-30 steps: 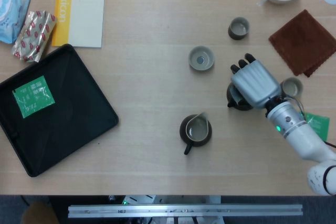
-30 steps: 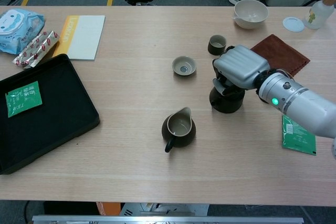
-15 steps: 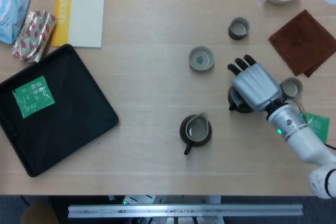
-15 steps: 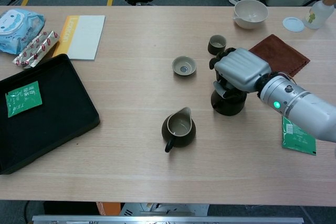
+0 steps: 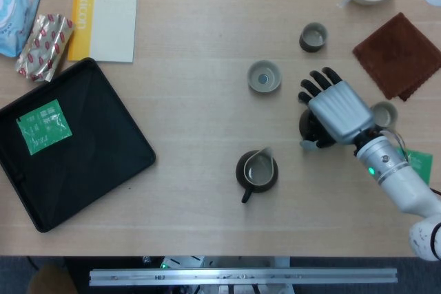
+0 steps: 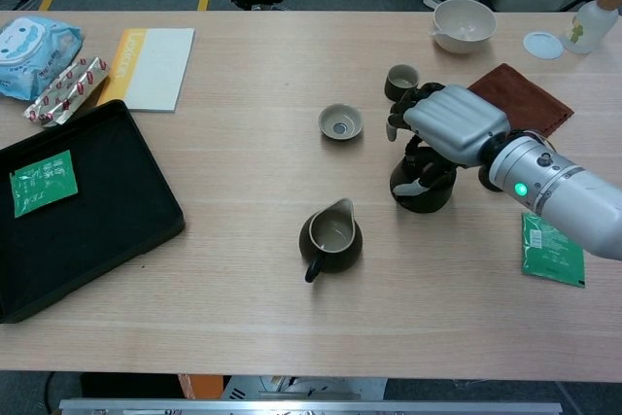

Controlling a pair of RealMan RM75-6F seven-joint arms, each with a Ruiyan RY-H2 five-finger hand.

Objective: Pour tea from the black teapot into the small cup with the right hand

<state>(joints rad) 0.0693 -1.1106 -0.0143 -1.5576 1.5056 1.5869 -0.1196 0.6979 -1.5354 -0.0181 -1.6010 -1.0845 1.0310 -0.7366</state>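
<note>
Wood table (image 5: 193, 122): right hand (image 5: 335, 111) over black teapot (image 6: 421, 189), fingers spread, grip can't be confirmed; small cup (image 5: 264, 76) nearby.

The right hand (image 5: 335, 113) hovers over the black teapot (image 5: 309, 127) — fingers spread, mostly hiding it. A small cup (image 5: 264, 76) sits just up-left; a dark pitcher (image 5: 257, 171) lies nearer.

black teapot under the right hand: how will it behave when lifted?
The squat black glazed teapot looks like rigid ceramic, so probably heavy for its size and breakable. Its glossy surface may be slippery. The right hand sits above it with fingers spread, so a loose grip could let it tilt.
</note>
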